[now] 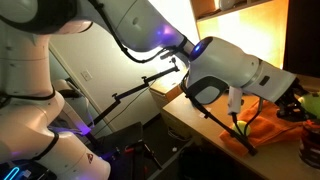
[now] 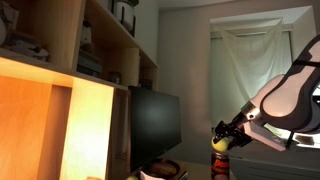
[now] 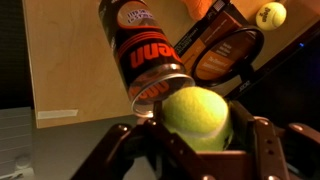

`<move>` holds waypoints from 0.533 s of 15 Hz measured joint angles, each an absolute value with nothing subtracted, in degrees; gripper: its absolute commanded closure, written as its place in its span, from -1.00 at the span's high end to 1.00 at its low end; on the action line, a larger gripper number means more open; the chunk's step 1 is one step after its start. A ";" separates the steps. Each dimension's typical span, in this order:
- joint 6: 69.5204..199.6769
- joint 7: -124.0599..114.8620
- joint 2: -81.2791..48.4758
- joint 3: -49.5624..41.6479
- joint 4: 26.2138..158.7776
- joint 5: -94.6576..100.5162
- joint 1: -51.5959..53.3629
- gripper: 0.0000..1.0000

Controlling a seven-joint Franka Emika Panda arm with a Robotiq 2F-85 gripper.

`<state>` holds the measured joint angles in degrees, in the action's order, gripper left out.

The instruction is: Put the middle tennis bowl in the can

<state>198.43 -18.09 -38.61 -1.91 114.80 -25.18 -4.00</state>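
In the wrist view my gripper (image 3: 196,132) is shut on a fuzzy yellow-green tennis ball (image 3: 195,112), held between the two dark fingers. The can (image 3: 146,52), dark reddish-brown with a printed label, lies tilted in the picture just beyond the ball, its open mouth (image 3: 160,90) facing the ball and close to it. Another tennis ball (image 3: 270,14) lies far off at the top right. In an exterior view the gripper (image 2: 222,134) holds the ball (image 2: 219,146) right above the can (image 2: 218,167). The third ball is on the orange cloth.
An orange-labelled box (image 3: 222,50) lies beside the can on the wooden table (image 3: 70,60). An orange cloth (image 1: 266,126) lies on the table under the arm (image 1: 225,72). A dark monitor (image 2: 155,125) and wooden shelves (image 2: 90,60) stand to one side.
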 measured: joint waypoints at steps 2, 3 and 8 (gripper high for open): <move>198.43 -18.53 -38.99 -1.96 114.80 -25.25 -3.98 -0.17; 198.43 -18.57 -39.17 -1.96 114.79 -25.25 -3.98 -0.17; 198.43 -19.49 -39.78 -2.10 114.49 -25.84 -3.92 -0.17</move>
<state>198.43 -19.49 -39.78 -2.10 114.49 -25.84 -3.92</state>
